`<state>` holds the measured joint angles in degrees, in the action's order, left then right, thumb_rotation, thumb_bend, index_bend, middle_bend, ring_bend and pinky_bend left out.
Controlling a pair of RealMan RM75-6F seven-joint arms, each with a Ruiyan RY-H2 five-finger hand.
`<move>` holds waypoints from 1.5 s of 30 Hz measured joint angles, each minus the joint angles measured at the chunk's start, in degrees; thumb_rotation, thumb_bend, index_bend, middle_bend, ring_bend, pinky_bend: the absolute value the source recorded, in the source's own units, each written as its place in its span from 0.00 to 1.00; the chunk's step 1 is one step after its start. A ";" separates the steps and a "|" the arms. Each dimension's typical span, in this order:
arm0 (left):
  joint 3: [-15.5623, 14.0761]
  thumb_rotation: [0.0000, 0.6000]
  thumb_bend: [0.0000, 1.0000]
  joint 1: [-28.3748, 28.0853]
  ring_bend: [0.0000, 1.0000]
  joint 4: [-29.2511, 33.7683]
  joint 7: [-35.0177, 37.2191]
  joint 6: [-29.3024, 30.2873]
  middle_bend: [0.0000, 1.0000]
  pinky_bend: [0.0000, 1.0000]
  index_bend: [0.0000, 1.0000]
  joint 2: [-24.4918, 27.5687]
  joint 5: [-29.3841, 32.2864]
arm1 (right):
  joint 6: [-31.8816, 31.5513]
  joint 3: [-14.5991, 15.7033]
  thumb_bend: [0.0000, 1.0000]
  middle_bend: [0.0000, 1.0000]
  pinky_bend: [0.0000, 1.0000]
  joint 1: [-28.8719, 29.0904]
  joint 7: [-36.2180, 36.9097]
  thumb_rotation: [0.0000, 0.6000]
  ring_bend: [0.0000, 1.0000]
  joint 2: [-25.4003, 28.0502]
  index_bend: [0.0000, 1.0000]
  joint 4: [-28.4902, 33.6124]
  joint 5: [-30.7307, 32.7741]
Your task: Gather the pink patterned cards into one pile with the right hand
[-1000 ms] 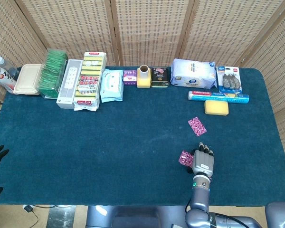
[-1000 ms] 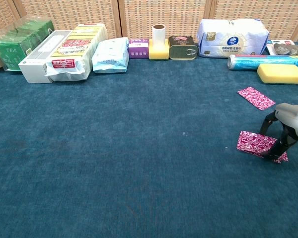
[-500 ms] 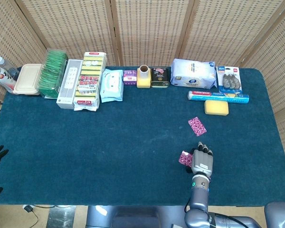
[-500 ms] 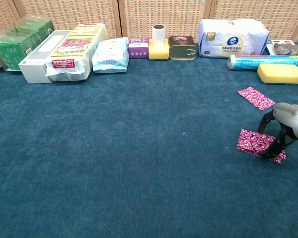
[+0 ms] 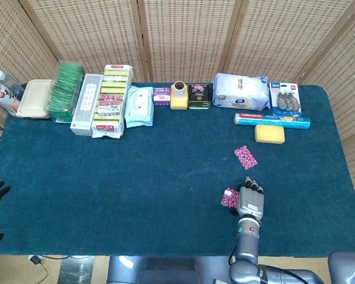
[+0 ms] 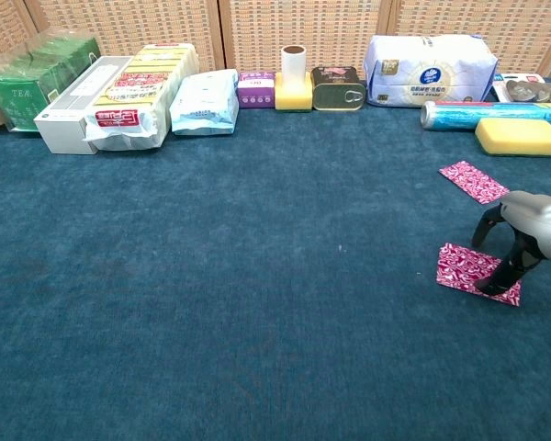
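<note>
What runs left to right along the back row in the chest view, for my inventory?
Tea box → white box → sponge pack → wipes → purple box → tin → tissue pack.

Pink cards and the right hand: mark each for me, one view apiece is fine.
near pink card (image 6: 473,270), chest view, on its patterned face left of the fingertips
far pink card (image 6: 474,181), chest view, middle of its face
right hand (image 5: 251,202), head view, back of the hand
</note>
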<state>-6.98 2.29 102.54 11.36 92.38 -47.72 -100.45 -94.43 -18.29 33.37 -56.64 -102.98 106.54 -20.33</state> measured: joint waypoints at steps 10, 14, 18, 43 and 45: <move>0.00 1.00 0.08 0.03 0.00 0.05 -0.08 0.02 0.00 0.04 0.00 -0.02 0.02 | -0.04 2.10 0.37 0.03 0.08 -0.04 0.00 0.98 0.00 -0.71 0.14 -0.13 -2.34; 0.01 1.00 0.07 0.08 0.00 -0.02 0.03 0.19 0.00 0.04 0.00 -0.02 -0.01 | 0.54 2.26 0.37 0.02 0.08 0.04 -0.14 0.99 0.00 -0.97 0.11 -0.63 -2.50; 0.02 1.00 0.07 0.06 0.00 -0.11 0.10 0.15 0.00 0.04 0.00 -0.02 -0.01 | 0.89 2.54 0.37 0.02 0.07 0.11 -0.54 0.99 0.00 -1.28 0.11 -0.95 -2.51; 0.08 1.00 0.07 0.10 0.00 -0.08 0.12 0.19 0.00 0.04 0.00 -0.05 0.13 | 0.81 2.40 0.37 0.02 0.07 -0.10 -1.40 0.99 0.00 -3.29 0.11 -5.01 -4.63; 0.08 1.00 0.08 0.10 0.00 -0.08 0.11 0.19 0.00 0.04 0.00 -0.04 0.13 | 0.79 2.40 0.37 0.02 0.07 -0.19 -1.41 0.98 0.00 -3.28 0.11 -4.88 -4.68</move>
<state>-6.90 2.39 102.46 11.47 92.56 -47.77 -100.32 -93.64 -15.89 33.19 -58.05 -106.26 101.67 -25.01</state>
